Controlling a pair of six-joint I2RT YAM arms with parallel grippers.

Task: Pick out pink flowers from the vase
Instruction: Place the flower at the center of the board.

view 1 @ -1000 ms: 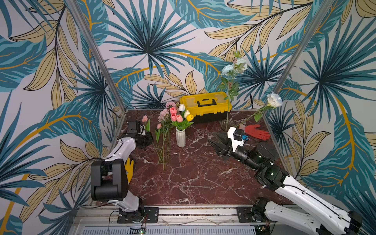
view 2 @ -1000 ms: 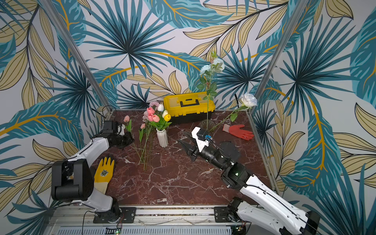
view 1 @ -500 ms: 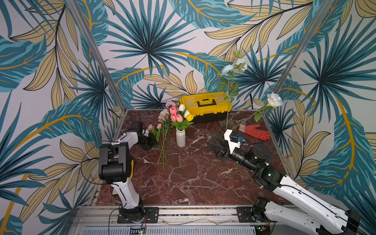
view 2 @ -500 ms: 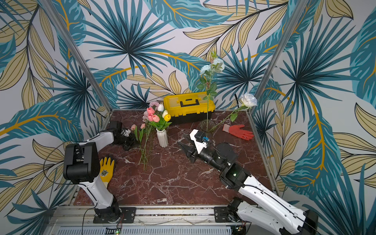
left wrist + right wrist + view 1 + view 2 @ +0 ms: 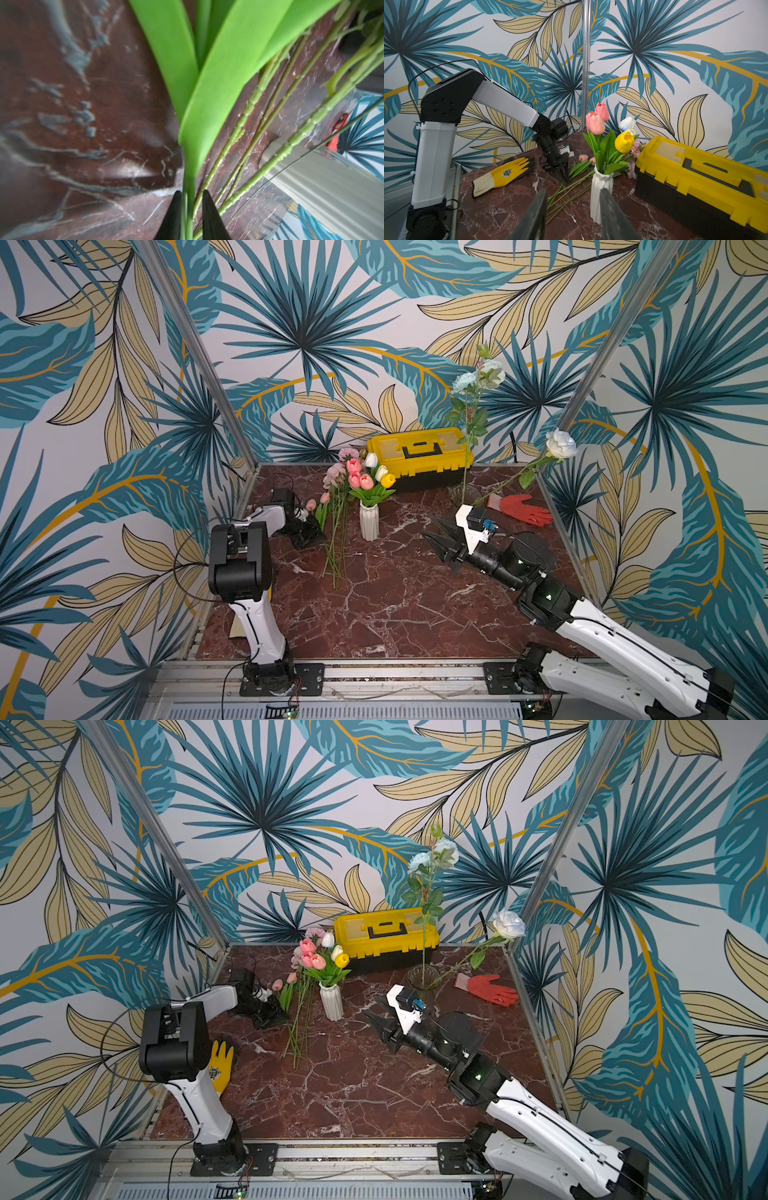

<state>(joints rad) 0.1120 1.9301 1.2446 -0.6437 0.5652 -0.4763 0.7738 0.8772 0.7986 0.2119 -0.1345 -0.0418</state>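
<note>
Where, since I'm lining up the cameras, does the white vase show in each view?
In a top view: white vase mid-table, right of the loose stems.
In a top view: same spot.
Left wrist: ribbed side, behind those stems.
Right wrist: upright, holding tulips, stems beside it.
Shared landmark: the loose stems.

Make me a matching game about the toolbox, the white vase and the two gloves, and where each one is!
Things:
1 toolbox
2 white vase
3 red glove
4 yellow glove

Places:
A beside the left arm
B against the back wall
C near the middle, holding pink tulips
D by the glass vase

Pairs: 1-B, 2-C, 3-D, 4-A
</note>
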